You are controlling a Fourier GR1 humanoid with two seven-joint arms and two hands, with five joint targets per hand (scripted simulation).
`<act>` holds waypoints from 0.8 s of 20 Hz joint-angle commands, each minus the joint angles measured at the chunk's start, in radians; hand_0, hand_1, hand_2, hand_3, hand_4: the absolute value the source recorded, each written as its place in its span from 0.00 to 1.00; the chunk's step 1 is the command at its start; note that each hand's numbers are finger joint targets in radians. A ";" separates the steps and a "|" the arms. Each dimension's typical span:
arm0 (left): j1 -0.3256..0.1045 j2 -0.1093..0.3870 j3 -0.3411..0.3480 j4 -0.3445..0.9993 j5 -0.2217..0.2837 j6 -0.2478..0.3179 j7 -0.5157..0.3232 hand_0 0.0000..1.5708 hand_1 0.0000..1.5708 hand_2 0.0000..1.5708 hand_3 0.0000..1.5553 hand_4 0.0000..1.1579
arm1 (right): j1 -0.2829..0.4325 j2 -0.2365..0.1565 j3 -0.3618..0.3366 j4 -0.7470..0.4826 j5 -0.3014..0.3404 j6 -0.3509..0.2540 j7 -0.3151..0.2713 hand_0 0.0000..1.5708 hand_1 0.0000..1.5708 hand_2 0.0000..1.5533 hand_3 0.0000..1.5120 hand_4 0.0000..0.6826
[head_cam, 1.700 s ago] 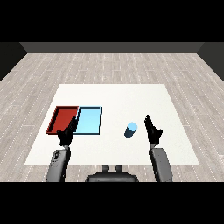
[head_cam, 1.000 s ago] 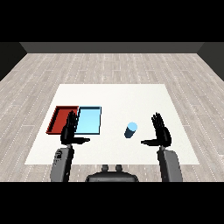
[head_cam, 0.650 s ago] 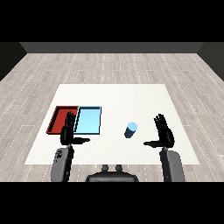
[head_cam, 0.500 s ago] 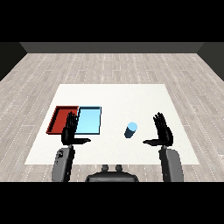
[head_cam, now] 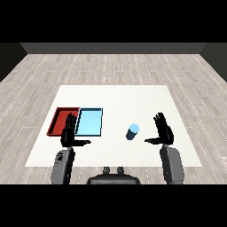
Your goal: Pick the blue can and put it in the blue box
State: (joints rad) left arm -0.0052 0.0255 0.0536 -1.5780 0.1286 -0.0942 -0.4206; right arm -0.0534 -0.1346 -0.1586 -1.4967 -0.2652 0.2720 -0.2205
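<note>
Nearest the viewer, the right hand (head_cam: 163,131) and left hand (head_cam: 69,133) hover with fingers spread and thumbs out, holding nothing. Just beyond, the blue can (head_cam: 132,131) stands on the white surface (head_cam: 115,95), between the right hand and the blue box (head_cam: 90,122), not yet grasped; pickup and placing both remain. Beside it lies the red tray (head_cam: 59,120). Bare surface separates can and box, its far edge well apart.

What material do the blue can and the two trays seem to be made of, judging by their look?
Blue can: smooth, matte, evenly coloured with a paler top; metal or plastic, the look leaves it open. Red tray and light blue tray: flat uniform colour, thin raised rims, no gloss or grain; probably plastic, though painted metal is possible.
</note>
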 commanded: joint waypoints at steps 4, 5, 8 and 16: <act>0.093 -0.011 -0.018 -0.011 0.011 -0.036 -0.067 0.00 0.00 0.00 0.00 0.00 | 0.012 -0.020 -0.030 0.002 -0.058 0.033 0.058 0.00 0.00 0.00 0.00 0.00; 0.028 0.000 -0.001 -0.018 0.018 -0.008 0.005 0.00 0.00 0.00 0.00 0.00 | -0.050 0.054 0.033 0.142 0.046 -0.032 -0.032 0.00 0.00 0.00 0.00 0.00; -0.013 -0.012 0.010 0.084 -0.013 0.010 -0.069 0.00 0.00 0.00 0.00 0.00 | -0.023 0.085 0.047 0.232 0.082 -0.020 -0.131 0.00 0.00 0.00 0.00 0.00; -0.018 -0.001 -0.009 -0.004 0.030 0.023 0.000 0.00 0.00 0.00 0.00 0.00 | -0.139 0.057 0.013 0.271 0.013 -0.056 -0.022 0.00 0.00 0.00 0.00 0.00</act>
State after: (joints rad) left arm -0.0049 0.0195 0.0379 -1.5827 0.1460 -0.0670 -0.4329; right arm -0.1352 -0.0762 -0.1402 -1.2639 -0.2360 0.2331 -0.2751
